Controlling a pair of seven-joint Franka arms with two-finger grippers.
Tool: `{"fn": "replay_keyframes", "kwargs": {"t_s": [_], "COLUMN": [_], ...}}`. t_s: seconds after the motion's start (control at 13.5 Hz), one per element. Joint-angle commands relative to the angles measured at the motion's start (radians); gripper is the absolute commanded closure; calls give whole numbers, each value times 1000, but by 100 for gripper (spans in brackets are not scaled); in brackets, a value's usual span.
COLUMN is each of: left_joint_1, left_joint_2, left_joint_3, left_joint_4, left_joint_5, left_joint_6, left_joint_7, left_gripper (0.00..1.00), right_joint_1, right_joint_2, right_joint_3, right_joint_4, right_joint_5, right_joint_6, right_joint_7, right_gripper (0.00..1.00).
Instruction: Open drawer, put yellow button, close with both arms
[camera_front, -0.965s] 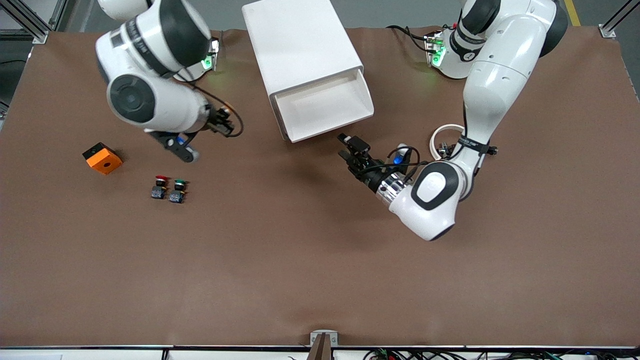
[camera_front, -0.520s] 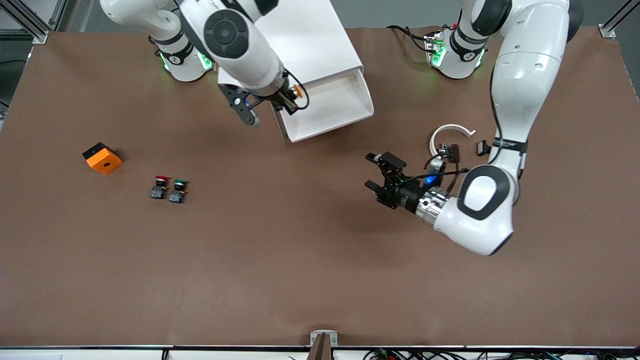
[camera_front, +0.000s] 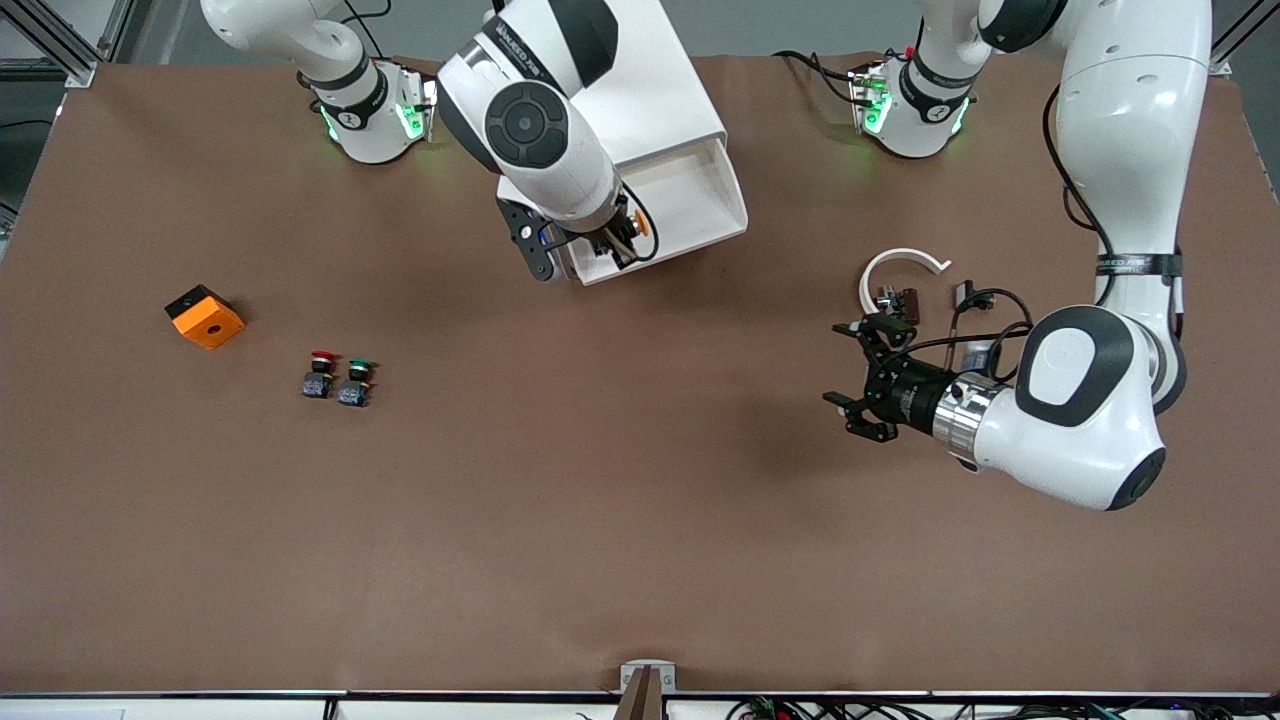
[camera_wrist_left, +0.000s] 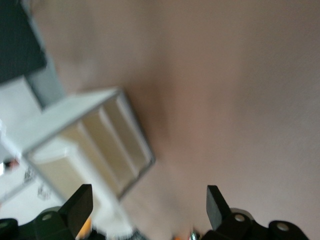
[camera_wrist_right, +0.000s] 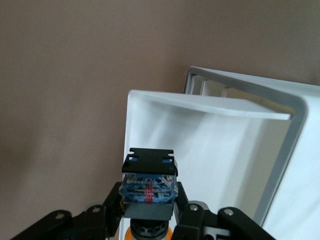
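Note:
The white cabinet (camera_front: 600, 90) stands near the arms' bases with its drawer (camera_front: 690, 215) pulled open. My right gripper (camera_front: 612, 240) is over the drawer's front corner, shut on the yellow button (camera_front: 640, 226). In the right wrist view the button's black and blue body (camera_wrist_right: 149, 186) sits between the fingers (camera_wrist_right: 192, 217), with the open drawer's rim (camera_wrist_right: 200, 102) just under it. My left gripper (camera_front: 848, 365) is open and empty over bare table, toward the left arm's end. In the left wrist view its fingers (camera_wrist_left: 215, 205) are spread wide, and the cabinet (camera_wrist_left: 90, 145) shows blurred.
An orange block (camera_front: 204, 316), a red-capped button (camera_front: 320, 372) and a green-capped button (camera_front: 356, 381) lie toward the right arm's end. A white open ring (camera_front: 900, 268) with small dark parts (camera_front: 900, 298) lies beside the left gripper.
My right arm has swung from the buttons' end of the table to the open drawer, carrying the yellow button. My left gripper has drawn away from the drawer toward the left arm's end.

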Motion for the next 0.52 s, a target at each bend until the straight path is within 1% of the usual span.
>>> {"fn": "replay_keyframes", "kwargs": {"t_s": [0.0, 0.07, 0.15, 0.22, 0.37, 0.45], "left_joint_1": [-30, -30, -28, -28, -31, -37], "left_joint_2": [-36, -45, -50, -55, -97, -104], "left_joint_3": [12, 8, 10, 11, 1, -10], "left_joint_4": [-16, -16, -16, -17, -25, -28], "left_joint_5": [195, 223, 232, 244, 321, 342], "left_joint_6": [40, 108, 143, 150, 212, 213], "left_joint_7": [138, 164, 202, 272, 487, 579], "left_gripper": [0, 0, 0, 0, 0, 0], "right_joint_1": [34, 40, 51, 62, 74, 77], "right_joint_2": [40, 43, 49, 52, 55, 55], "right_joint_3": [-9, -9, -9, -9, -9, -9], "right_joint_4": [52, 52, 52, 51, 42, 32], "right_joint_5": [43, 41, 38, 38, 38, 38], "right_joint_6": [8, 26, 32, 31, 25, 20], "right_joint_7": [25, 25, 25, 24, 22, 22], "right_gripper": [79, 79, 79, 79, 79, 79]}}
